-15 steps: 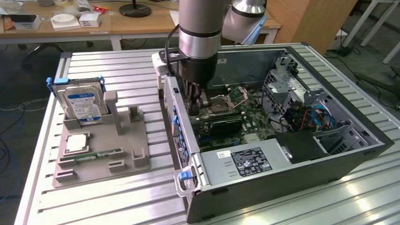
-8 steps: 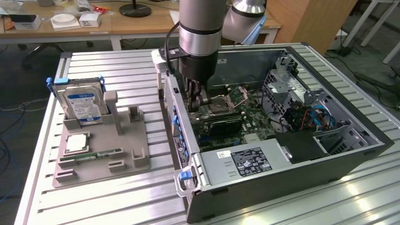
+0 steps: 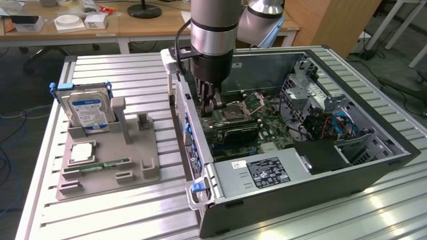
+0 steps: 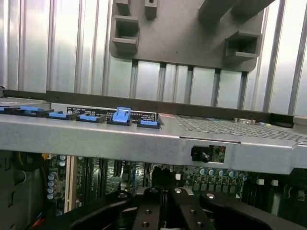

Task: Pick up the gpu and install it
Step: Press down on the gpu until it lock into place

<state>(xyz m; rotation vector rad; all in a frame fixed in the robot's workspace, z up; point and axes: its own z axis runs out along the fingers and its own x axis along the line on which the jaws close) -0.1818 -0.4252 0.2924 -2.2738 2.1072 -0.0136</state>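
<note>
Surface (image 3: 120, 210) carries open case (image 3: 373, 165), grey holder (image 3: 143, 165) beside. Drive (image 3: 87, 112) upright in holder. Arm lowered into case by its rear wall. Gripper (image 3: 210, 102) closed tight above motherboard (image 3: 250, 127). Gpu whereabouts: cannot tell.

The exterior view is evenly and brightly lit from overhead. The ribbed bench (image 3: 133, 210) gleams, with white glare patches at the lower right of the frame. Shadows are soft and short; the case (image 3: 320, 170) interior stays dark at the right side of the frame. Focus is fair throughout, the background slightly soft.

In the wrist view the bench slats (image 4: 62, 43) wash out to pale glare across the upper frame. The lower frame is dim, and the end effector (image 4: 163, 201) at the bottom edge is near-black and blurred. The motherboard (image 4: 96, 177) looks murky.
</note>
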